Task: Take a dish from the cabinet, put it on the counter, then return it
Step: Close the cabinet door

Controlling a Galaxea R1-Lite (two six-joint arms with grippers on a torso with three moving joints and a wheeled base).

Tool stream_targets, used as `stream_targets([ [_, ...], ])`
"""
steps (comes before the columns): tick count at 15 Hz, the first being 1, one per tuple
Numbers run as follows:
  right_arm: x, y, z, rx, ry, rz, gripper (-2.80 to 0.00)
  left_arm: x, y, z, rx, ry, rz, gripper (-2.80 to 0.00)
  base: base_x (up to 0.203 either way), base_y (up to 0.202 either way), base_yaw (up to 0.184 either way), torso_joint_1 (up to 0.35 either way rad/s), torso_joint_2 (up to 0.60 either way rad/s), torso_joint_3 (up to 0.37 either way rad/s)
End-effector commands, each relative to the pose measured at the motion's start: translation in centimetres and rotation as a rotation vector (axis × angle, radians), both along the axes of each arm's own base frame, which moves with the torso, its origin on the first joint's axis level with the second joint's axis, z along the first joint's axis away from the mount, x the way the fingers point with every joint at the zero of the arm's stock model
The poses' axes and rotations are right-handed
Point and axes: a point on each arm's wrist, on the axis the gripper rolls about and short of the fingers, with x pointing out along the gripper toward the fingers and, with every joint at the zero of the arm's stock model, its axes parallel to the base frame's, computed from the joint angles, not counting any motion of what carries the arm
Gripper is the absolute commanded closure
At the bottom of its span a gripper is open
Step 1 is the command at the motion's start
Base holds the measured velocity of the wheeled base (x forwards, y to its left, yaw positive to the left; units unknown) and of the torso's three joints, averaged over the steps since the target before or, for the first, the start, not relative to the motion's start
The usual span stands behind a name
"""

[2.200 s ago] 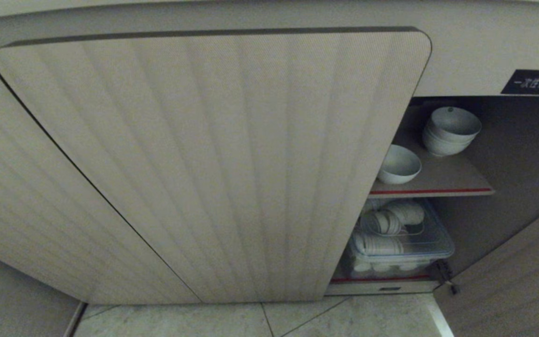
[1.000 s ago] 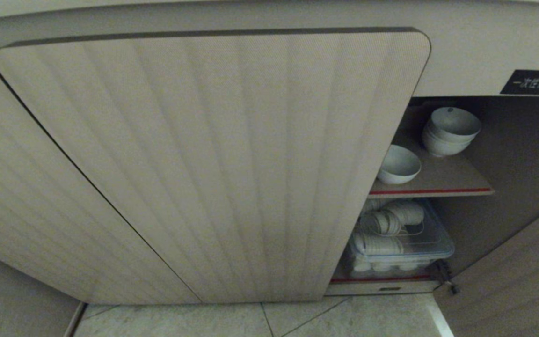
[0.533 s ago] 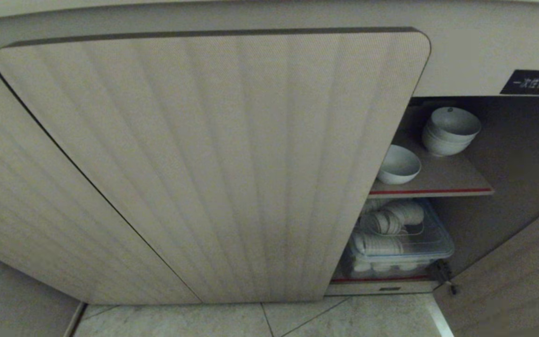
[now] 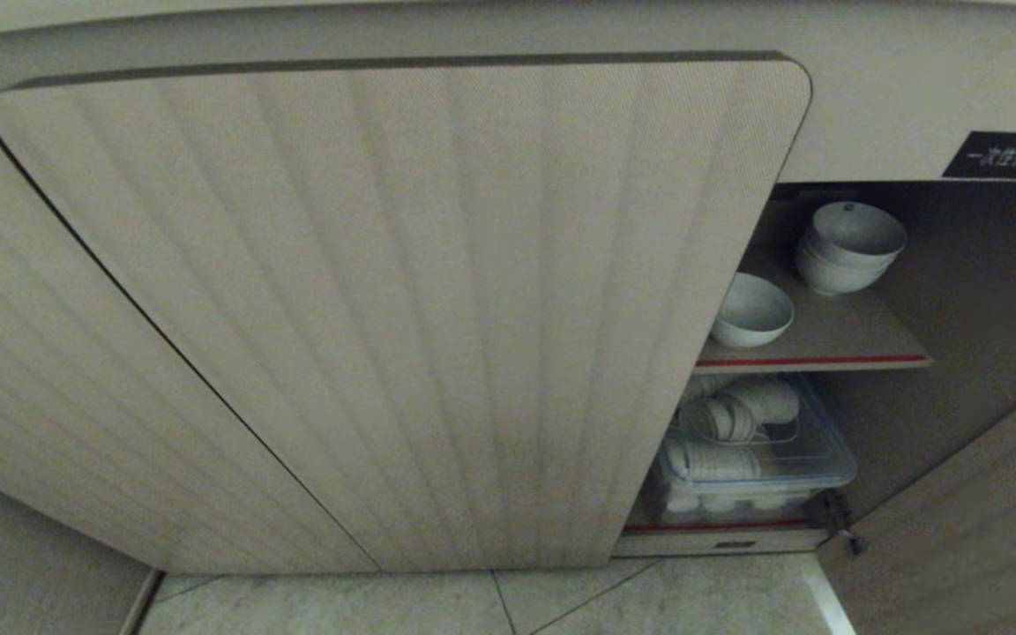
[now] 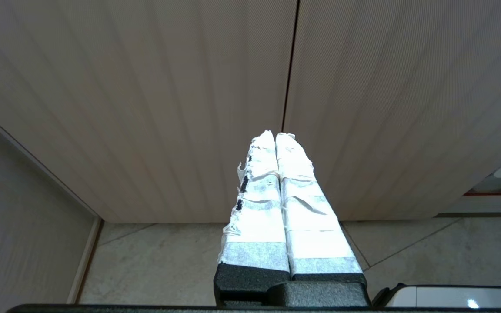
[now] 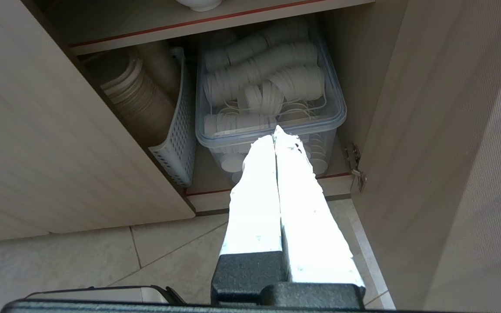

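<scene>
I'm facing the cabinet (image 4: 402,309), its right side open; nothing of the task looks done. The floor (image 4: 473,604) is pale tile. The dish (image 4: 750,309) sits on the shelf (image 4: 825,339), near a bowl stack (image 4: 850,247). My left gripper (image 5: 275,138) and right gripper (image 6: 275,132) are both closed, empty.

White-taped fingers (image 5: 296,195) on black textured gripper base (image 6: 285,282)

No visible change anywhere in the head view.
</scene>
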Motion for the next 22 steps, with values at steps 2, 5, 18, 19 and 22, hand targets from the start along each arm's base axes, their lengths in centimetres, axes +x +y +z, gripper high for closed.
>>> stream_targets([
  [2,0.01,0.00,0.02,0.001,0.001,0.000,0.00,0.00,0.00,0.00,-0.001,0.000,0.000,0.00,0.000,0.000,0.000,0.000,0.00,0.000],
  [5,0.01,0.00,0.01,0.001,0.001,0.000,0.00,0.00,0.00,-0.03,-0.002,0.003,0.000,0.00,0.000,0.000,0.000,0.000,0.00,0.000],
  [18,0.01,0.00,0.01,0.001,0.001,0.000,0.00,0.00,0.00,-0.02,-0.002,0.001,-0.001,0.00,-0.084,0.000,0.000,0.001,0.00,0.001],
  [19,0.01,0.00,0.02,0.001,0.001,0.000,0.00,0.00,0.00,-0.02,-0.002,0.001,-0.002,0.00,-0.199,0.000,0.000,-0.005,0.00,0.001],
  [22,0.02,0.00,0.00,0.001,0.002,0.000,0.00,0.00,0.00,-0.02,-0.002,0.001,-0.002,0.00,-0.193,0.000,0.000,0.001,0.01,0.001],
])
